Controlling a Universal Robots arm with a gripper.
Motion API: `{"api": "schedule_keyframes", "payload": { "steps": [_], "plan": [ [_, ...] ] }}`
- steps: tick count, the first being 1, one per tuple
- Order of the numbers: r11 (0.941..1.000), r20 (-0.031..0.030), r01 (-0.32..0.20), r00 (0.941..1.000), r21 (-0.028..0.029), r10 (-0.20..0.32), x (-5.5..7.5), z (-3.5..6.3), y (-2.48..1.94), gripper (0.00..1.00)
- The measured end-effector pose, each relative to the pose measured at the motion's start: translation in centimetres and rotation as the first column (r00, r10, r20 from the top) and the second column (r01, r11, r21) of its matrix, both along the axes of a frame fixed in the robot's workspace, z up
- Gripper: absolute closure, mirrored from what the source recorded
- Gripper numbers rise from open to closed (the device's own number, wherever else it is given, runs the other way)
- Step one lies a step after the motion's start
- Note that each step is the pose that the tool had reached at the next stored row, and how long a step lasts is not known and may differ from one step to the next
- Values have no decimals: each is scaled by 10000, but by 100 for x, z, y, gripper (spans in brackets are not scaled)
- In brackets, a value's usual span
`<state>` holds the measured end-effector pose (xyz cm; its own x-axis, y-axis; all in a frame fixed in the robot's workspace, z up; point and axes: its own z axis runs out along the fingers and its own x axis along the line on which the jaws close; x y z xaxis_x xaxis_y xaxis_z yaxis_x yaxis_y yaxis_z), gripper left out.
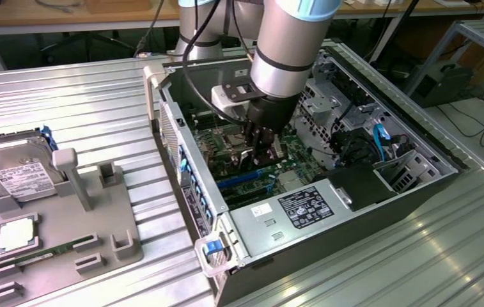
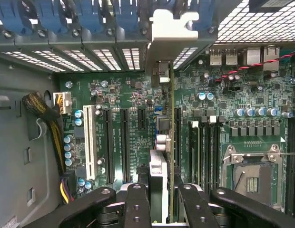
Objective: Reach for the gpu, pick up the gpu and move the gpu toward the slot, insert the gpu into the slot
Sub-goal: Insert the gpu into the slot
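My gripper [image 1: 259, 148] reaches down into the open computer case and is shut on the gpu [image 2: 172, 118]. The wrist view looks along the card's thin edge, which stands upright over the green motherboard [image 2: 133, 95]. The card's silver end bracket [image 2: 172, 28] sits against the rear of the case, among the blue latches. Both black fingers [image 2: 138, 202] press on the card from either side. Blue slot strips [image 1: 243, 181] lie on the board just below the gripper in the exterior view. In the wrist view the card covers the strip beneath it, so I cannot tell whether the two touch.
Black memory sockets [image 2: 204, 147] and the silver processor socket [image 2: 252, 175] lie beside the card. A white connector [image 2: 89, 142] and cable bundle [image 2: 52, 128] lie on its other side. The power supply [image 1: 302, 206] and case walls hem in the gripper. A hard drive [image 1: 16, 171] stands on the grey fixture [image 1: 62, 224].
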<state>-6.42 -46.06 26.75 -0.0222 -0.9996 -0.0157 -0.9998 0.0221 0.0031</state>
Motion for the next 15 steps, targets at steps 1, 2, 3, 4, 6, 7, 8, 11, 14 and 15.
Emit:
{"api": "schedule_keyframes", "payload": {
  "steps": [1,2,3,4,6,7,8,11,14,15],
  "plan": [
    [10000,0,-1,10000,-1,1,-7,-9,0,72],
    [10000,-1,0,10000,-1,0,-13,-20,0,72],
    [10000,0,0,10000,0,0,-17,-32,-1,72],
    [10000,0,-1,10000,0,1,-19,-45,-3,72],
    [10000,0,0,10000,0,0,-29,-78,-7,72],
    [10000,1,0,10000,2,0,-39,-89,-7,72],
    [10000,0,0,10000,2,0,-48,-95,-8,72],
    [10000,-1,-1,10000,5,1,-71,-111,-8,72],
    [10000,-1,-1,10000,7,1,-77,-115,-7,72],
    [10000,-2,-1,10000,7,1,-77,-115,-7,72]
  ]
}}
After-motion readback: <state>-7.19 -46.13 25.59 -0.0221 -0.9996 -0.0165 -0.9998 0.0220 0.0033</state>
